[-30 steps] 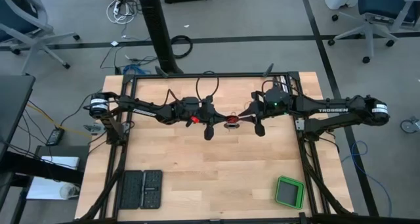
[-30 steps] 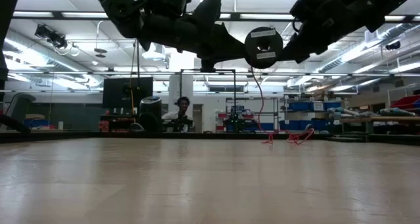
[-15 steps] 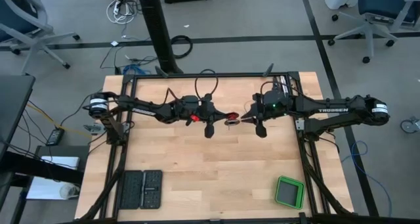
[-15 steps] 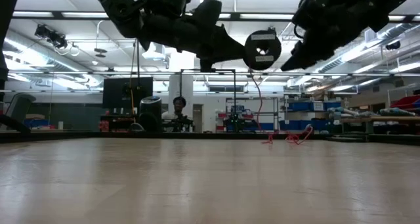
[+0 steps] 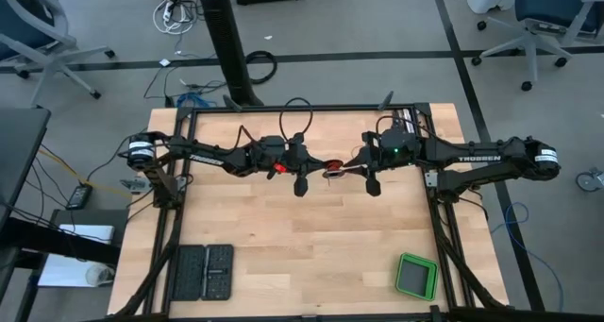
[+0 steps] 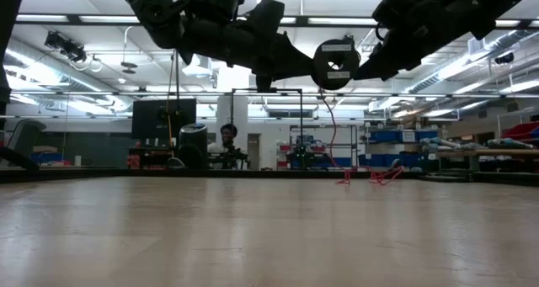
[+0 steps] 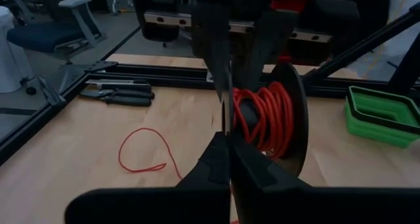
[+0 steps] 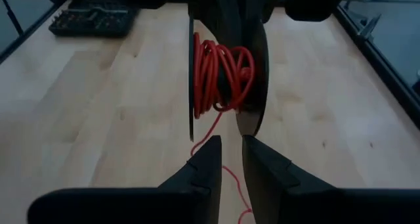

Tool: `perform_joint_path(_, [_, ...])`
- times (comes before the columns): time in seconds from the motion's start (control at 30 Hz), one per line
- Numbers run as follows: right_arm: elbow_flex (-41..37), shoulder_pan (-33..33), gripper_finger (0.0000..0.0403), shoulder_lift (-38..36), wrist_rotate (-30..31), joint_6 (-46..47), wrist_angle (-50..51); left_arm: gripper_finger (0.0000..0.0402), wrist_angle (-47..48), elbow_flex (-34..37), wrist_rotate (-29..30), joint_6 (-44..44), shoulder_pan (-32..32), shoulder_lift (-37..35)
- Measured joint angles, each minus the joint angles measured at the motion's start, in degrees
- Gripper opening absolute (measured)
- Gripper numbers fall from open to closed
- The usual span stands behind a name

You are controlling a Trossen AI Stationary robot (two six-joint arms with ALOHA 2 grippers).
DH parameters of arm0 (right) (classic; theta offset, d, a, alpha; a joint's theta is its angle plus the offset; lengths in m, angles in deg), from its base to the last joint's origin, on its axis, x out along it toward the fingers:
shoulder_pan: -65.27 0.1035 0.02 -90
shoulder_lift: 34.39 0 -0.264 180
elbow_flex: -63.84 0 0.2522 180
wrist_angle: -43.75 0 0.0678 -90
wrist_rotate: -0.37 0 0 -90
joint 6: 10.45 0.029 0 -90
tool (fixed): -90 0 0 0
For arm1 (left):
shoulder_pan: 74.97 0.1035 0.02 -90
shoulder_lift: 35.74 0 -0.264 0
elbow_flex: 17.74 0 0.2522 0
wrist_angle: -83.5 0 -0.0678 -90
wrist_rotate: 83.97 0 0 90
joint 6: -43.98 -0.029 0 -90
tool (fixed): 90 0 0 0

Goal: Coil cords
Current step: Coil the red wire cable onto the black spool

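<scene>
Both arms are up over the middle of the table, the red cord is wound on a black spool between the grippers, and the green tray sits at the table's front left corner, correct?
Not quite: the high view shows the green tray at the front right corner. The rest holds: the red cord is on the black spool.

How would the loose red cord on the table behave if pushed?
Probably floppy: the red cord lies in a slack loop on the table. Being so thin, it is likely light and would bunch or slide rather than roll.
</scene>
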Motion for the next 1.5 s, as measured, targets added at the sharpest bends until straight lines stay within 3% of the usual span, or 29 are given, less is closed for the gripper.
perform_joint_path(0.4, [0.0, -0.1, 0.0057, 0.0, 1.8, 0.0, 3.0, 0.0002, -0.1, 0.0, -0.2, -0.1, 0.0, 0.0])
perform_joint_path(0.8, [0.0, 2.2, 0.0054, 0.2, 2.0, -1.5, -7.9, 0.0002, -0.4, 0.0, -0.5, -0.2, 0.0, 0.0])
perform_joint_path(1.1, [0.0, 2.6, 0.0005, 6.4, 6.9, -0.9, -11.6, 0.0005, 2.4, 0.3, 3.3, -0.3, 0.1, 0.0])
perform_joint_path(1.2, [0.0, 2.6, 0.0004, 6.8, 7.0, -0.8, -11.3, 0.0028, 3.0, 0.3, 4.3, -0.3, -0.2, -0.1])
perform_joint_path(1.37, [0.0, 2.7, 0.0002, 3.9, 6.3, -0.8, -9.3, 0.0106, 2.3, -0.3, 5.1, -0.3, -0.3, -1.8])
perform_joint_path(1.5, [0.0, 2.3, 0.0002, -0.2, 6.5, -1.2, -5.6, 0.0158, 7.3, -0.2, 5.6, -3.1, -0.3, -5.0])
